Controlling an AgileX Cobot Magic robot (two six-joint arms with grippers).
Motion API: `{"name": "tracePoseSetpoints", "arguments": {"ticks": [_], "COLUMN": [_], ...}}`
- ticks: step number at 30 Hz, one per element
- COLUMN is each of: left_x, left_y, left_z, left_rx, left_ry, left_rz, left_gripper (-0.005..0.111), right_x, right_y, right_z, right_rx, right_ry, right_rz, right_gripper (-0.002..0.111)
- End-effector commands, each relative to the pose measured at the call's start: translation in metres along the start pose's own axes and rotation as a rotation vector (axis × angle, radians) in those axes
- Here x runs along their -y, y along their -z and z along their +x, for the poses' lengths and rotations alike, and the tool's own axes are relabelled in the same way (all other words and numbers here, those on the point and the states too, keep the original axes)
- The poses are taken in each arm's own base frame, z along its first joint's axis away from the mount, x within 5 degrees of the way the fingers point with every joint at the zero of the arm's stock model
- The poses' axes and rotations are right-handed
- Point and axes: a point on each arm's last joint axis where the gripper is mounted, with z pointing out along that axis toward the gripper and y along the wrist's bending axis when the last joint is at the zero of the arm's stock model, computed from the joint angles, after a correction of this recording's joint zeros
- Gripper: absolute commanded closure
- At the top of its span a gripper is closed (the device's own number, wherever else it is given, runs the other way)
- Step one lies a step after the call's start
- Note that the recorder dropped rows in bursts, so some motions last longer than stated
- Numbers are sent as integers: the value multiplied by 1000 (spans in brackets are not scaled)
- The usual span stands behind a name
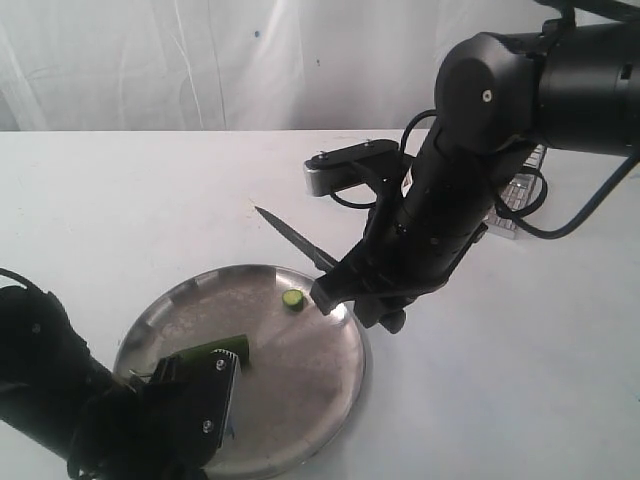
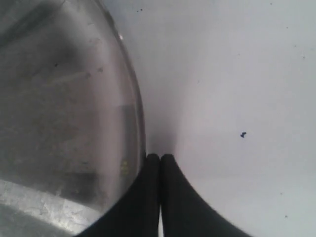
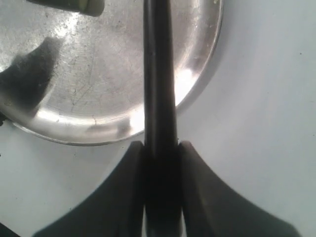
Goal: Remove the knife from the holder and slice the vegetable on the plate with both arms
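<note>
- Right gripper [image 3: 160,148]: the jaws are clamped on the black handle of the knife [image 3: 159,74], one finger on each side, so the knife runs straight out from between them.
- In the exterior view the knife [image 1: 295,238] sticks out from the right gripper [image 1: 345,285] with its pointed blade angled up and away over the far rim of the plate [image 1: 330,390].
- Left gripper [image 2: 159,160]: the two fingers are pressed together with nothing between them (only a thin seam shows), just beside the plate's rim [image 2: 140,118].
- In the exterior view the left gripper [image 1: 205,385] sits low over the near left part of the plate.
- The vegetable [image 1: 222,349], dark green, lies on the plate at the left gripper's far edge; whether they touch I cannot tell.
- A small round green slice [image 1: 292,298] lies apart on the plate, near the right gripper.
- The holder [image 1: 518,200] lies on the white table [image 1: 120,200] behind the right arm, mostly hidden.
</note>
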Motion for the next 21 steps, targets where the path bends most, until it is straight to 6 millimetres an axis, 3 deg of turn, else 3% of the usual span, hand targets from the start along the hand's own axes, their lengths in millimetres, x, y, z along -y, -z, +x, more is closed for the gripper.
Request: {"name": "tracePoseSetpoints", "arguments": {"ticks": [1,11,21], "left_x": [3,-4,-24], "left_y": [0,-15,-15], "left_z": [-1,6,8], "left_rx": [9,-36,-56], "left_ry": [15,35,53], "left_rz": [16,2,-212], "left_gripper": [107,107,107], "right_x": [1,1,0], "right_y": [3,3,3], "right_z": [1,3,4], "right_rx": [5,-10,-26], "right_ry": [-20,-39,-39], "right_rz": [-4,-5,-7], "right_gripper": [108,108,108]}}
